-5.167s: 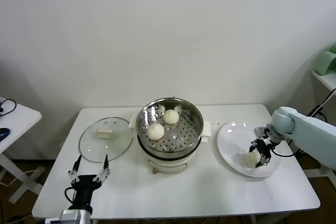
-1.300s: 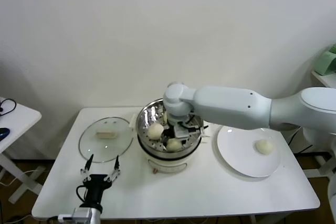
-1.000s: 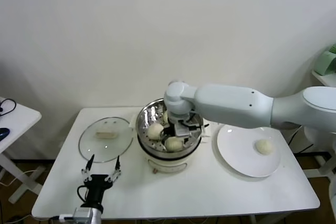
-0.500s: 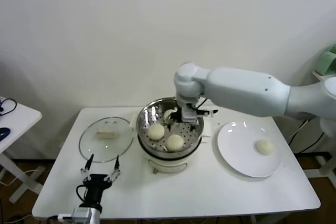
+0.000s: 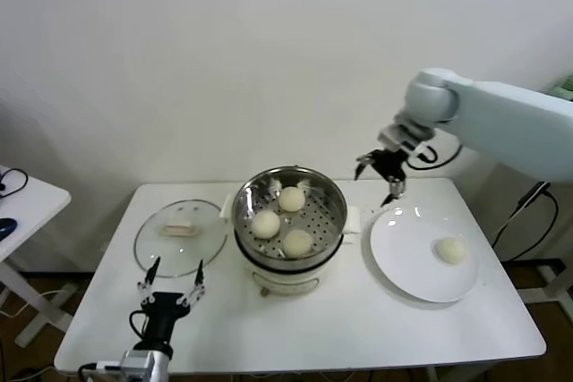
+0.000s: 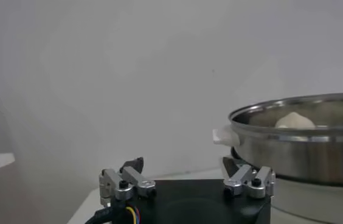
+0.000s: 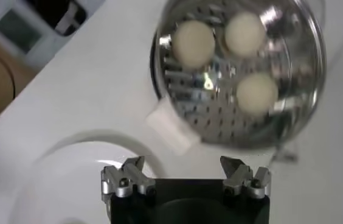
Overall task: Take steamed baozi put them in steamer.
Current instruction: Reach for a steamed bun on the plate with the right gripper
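Observation:
Three creamy-white baozi (image 5: 266, 224) (image 5: 291, 199) (image 5: 297, 241) lie on the perforated tray of the steel steamer (image 5: 333, 207) at the table's middle; they also show in the right wrist view (image 7: 194, 41). A fourth baozi (image 5: 449, 250) lies on the white plate (image 5: 398, 257) at the right. My right gripper (image 5: 380, 176) is open and empty, raised in the air between the steamer and the plate, near the back of the table. My left gripper (image 5: 170, 277) is open and empty, low at the front left, in front of the glass lid.
The round glass lid (image 5: 180, 237) with its pale handle lies flat left of the steamer. The steamer sits on a cream-white cooker base (image 5: 286, 283). A second white table (image 5: 22, 199) stands at the far left.
My right gripper let go of a baozi in the steamer, which now holds three, then rose and swung right toward the plate. The left arm barely moved.

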Robot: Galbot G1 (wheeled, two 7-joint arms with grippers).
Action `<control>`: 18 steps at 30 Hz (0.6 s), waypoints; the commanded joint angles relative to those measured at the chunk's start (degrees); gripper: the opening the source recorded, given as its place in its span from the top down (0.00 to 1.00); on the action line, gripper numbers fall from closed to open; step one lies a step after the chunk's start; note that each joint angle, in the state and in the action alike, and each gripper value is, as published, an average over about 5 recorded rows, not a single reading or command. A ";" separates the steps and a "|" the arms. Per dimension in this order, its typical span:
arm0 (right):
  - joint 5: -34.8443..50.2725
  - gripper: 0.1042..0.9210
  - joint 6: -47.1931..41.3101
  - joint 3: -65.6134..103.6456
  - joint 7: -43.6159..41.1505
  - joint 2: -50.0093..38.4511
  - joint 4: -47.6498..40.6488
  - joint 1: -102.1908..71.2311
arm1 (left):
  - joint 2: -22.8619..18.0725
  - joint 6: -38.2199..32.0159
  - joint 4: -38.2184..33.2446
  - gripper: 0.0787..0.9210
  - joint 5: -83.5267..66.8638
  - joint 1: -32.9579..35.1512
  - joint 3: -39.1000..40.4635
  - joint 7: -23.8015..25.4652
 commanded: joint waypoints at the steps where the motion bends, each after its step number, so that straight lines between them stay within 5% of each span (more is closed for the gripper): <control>1: -5.78 0.12 -8.02 11.12 0.32 -15.64 -6.91 -13.87 | -0.02 -0.47 0.23 0.12 0.06 0.60 -0.03 0.51; 18: -21.94 0.12 -3.76 28.70 1.23 -8.41 -21.70 -35.43 | 0.06 0.38 -1.78 0.12 -1.22 1.60 -1.55 0.62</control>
